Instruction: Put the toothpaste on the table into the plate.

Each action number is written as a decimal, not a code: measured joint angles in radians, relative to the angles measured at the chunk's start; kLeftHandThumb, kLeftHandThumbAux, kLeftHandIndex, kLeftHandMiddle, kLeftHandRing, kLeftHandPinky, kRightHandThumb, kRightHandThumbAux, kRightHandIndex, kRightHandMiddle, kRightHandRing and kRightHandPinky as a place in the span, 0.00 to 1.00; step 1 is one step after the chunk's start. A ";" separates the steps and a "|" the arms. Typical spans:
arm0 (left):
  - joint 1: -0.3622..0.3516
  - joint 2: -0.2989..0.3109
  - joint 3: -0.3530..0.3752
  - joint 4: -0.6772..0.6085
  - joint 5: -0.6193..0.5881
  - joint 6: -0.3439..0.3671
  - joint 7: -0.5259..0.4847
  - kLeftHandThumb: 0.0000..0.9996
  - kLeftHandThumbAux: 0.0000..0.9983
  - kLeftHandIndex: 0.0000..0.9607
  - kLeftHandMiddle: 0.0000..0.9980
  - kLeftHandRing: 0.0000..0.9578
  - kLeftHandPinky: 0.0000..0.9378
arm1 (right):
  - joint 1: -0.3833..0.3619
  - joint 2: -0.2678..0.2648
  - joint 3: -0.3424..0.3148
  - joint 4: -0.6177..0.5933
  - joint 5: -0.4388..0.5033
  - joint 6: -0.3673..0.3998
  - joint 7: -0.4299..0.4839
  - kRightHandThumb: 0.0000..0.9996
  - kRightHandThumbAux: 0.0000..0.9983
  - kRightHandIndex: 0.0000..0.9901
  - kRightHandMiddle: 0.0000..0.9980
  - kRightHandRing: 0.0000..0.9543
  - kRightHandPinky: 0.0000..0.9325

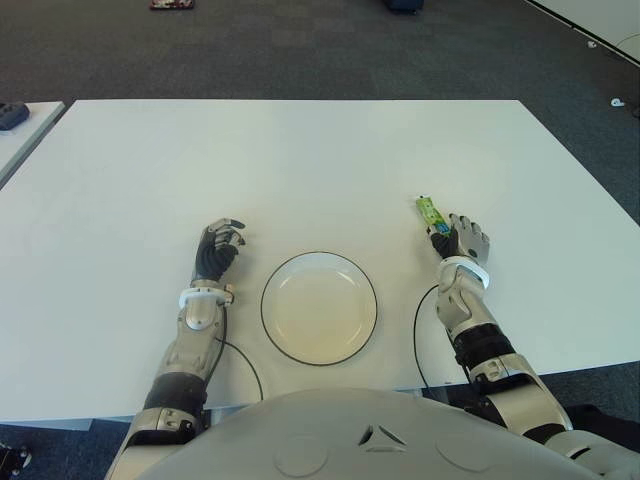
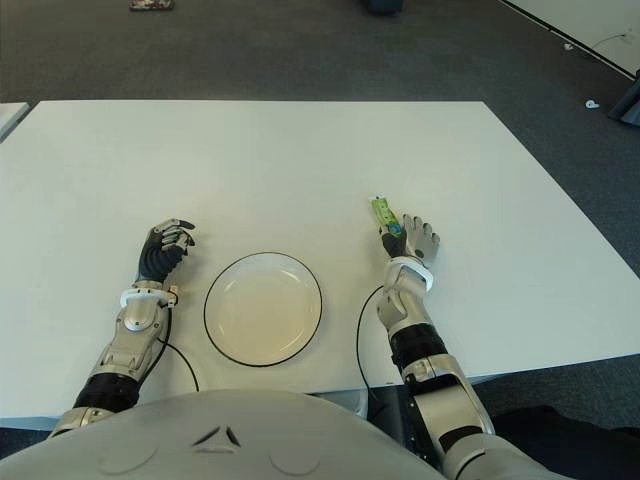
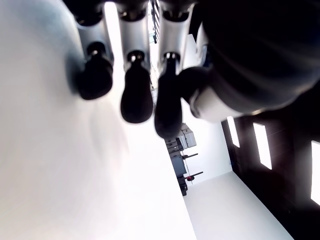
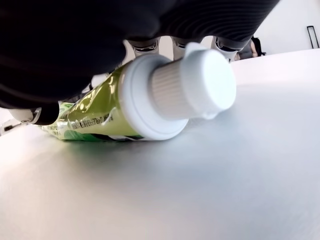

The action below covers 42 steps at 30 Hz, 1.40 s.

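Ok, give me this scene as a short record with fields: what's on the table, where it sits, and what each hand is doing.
surface: white table
plate: empty, near the front edge, between the two hands
toothpaste: green tube, white cap, lying on the table to the plate's right
right hand: over the tube's cap end, fingers open beside it; grip not clear
left hand: left of the plate, fingers curled, holding nothing
task state: tube not yet in plate
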 measured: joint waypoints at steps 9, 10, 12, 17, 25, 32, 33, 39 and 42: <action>0.002 -0.008 0.000 -0.005 0.001 0.009 0.014 0.71 0.72 0.45 0.72 0.76 0.78 | -0.132 0.026 0.030 0.221 0.000 -0.008 -0.031 0.56 0.12 0.00 0.00 0.00 0.00; 0.002 -0.008 0.000 -0.006 0.001 0.010 0.014 0.71 0.72 0.45 0.72 0.76 0.78 | -0.146 0.031 0.032 0.244 0.001 -0.008 -0.037 0.56 0.12 0.00 0.00 0.00 0.00; 0.003 -0.010 0.000 -0.009 0.001 0.011 0.016 0.71 0.72 0.45 0.72 0.76 0.77 | -0.170 0.039 0.036 0.290 0.002 -0.008 -0.048 0.56 0.12 0.00 0.00 0.00 0.00; 0.008 -0.013 0.000 -0.014 0.001 0.013 0.027 0.71 0.72 0.45 0.73 0.76 0.78 | -0.218 0.053 0.053 0.382 0.004 -0.008 -0.059 0.56 0.15 0.00 0.00 0.00 0.00; 0.013 -0.014 0.002 -0.016 0.000 0.012 0.028 0.71 0.72 0.45 0.73 0.76 0.78 | -0.259 0.074 0.062 0.470 0.026 -0.015 -0.114 0.58 0.23 0.00 0.00 0.00 0.00; 0.015 -0.019 0.008 -0.019 -0.003 0.012 0.030 0.71 0.72 0.45 0.73 0.77 0.79 | -0.268 0.085 0.068 0.502 0.040 -0.022 -0.170 0.61 0.28 0.00 0.00 0.00 0.09; 0.015 -0.019 0.008 -0.019 -0.003 0.012 0.030 0.71 0.72 0.45 0.73 0.77 0.78 | -0.268 0.086 0.068 0.504 0.041 -0.022 -0.175 0.61 0.29 0.00 0.00 0.00 0.10; 0.015 -0.024 0.013 -0.023 -0.004 0.013 0.035 0.71 0.72 0.45 0.73 0.76 0.77 | -0.289 0.094 0.069 0.524 0.052 -0.023 -0.191 0.62 0.35 0.08 0.07 0.10 0.23; 0.017 -0.026 0.018 -0.025 -0.009 0.014 0.035 0.71 0.72 0.45 0.73 0.76 0.76 | -0.291 0.101 0.062 0.513 0.060 -0.006 -0.207 0.62 0.36 0.13 0.11 0.15 0.28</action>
